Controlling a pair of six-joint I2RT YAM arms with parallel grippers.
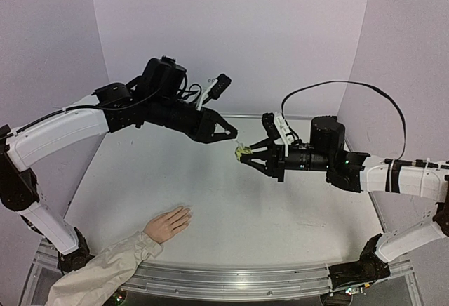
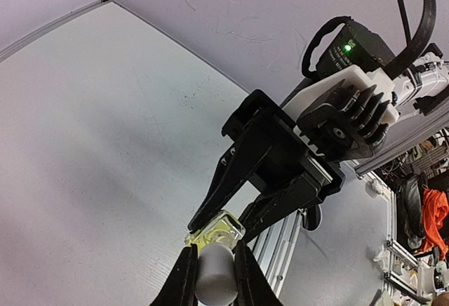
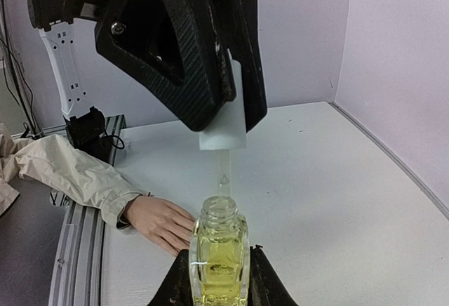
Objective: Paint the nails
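Lavender walls (image 1: 231,32) box in a white tabletop (image 1: 280,208), and down at its near-left corner are the nails (image 1: 186,213). They sit at the tips of a pale hand (image 1: 167,224) lying flat, fingers pointing right, and they are too tiny to tell whether any carry polish. A beige sleeve (image 1: 105,272) runs from the wrist off the near-left edge.

Well apart from that hand, up in the air over the middle of the tabletop, the two arms meet nose to nose. The right gripper (image 3: 221,281) comes in from the right and pinches a small yellow-green bottle (image 3: 221,250) by its sides, holding it upright with the neck uncovered. The left gripper (image 2: 214,250) reaches in from the far left and clamps a white cap (image 2: 215,274) between its fingers. The cap hangs just above the bottle. A thin clear stem (image 3: 223,173) drops from the cap straight into the open neck. Neither gripper touches the hand.
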